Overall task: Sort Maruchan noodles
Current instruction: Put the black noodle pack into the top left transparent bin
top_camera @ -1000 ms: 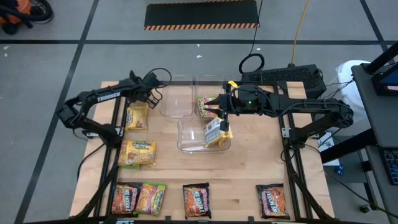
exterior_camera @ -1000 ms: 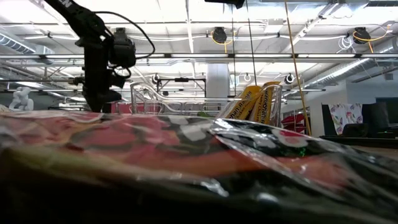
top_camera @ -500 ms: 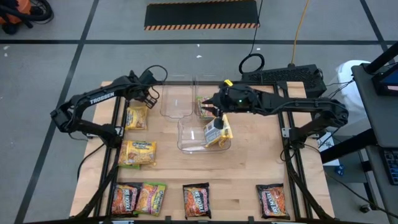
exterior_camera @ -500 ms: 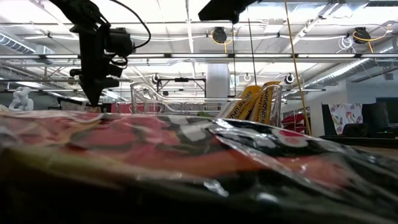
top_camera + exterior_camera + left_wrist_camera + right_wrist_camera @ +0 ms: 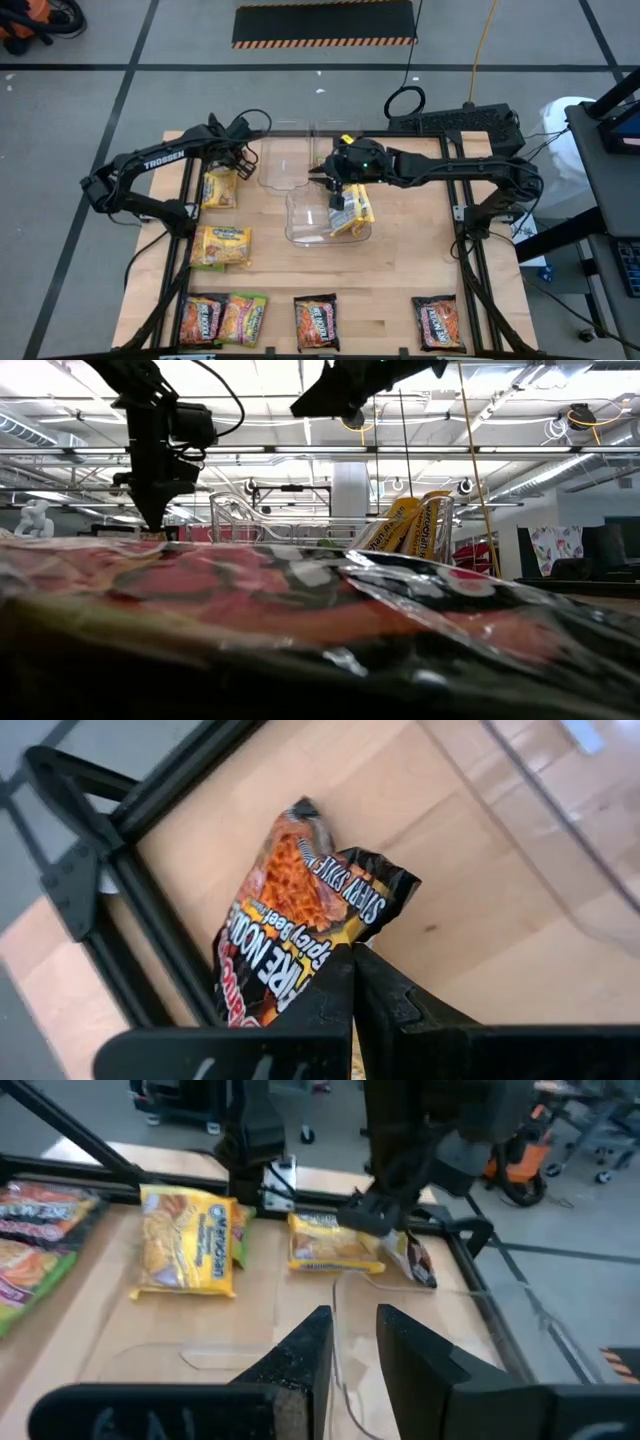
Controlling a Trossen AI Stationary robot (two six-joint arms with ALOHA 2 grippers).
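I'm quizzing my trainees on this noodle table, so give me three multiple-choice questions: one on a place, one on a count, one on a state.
1. Where are the leaning yellow packets?
A at the front edge
B in a clear bin
C on the floor

2. How many packets lie along the front edge of the table?
A two
B four
C seven

3. The left pincer is:
A wide open
B holding a bin
C shut

Answers:
1. B, they lean inside the bin's wall.
2. B, an orange-red packet, a lime-green packet and two dark packets.
3. C, its fingers meet in the left wrist view.
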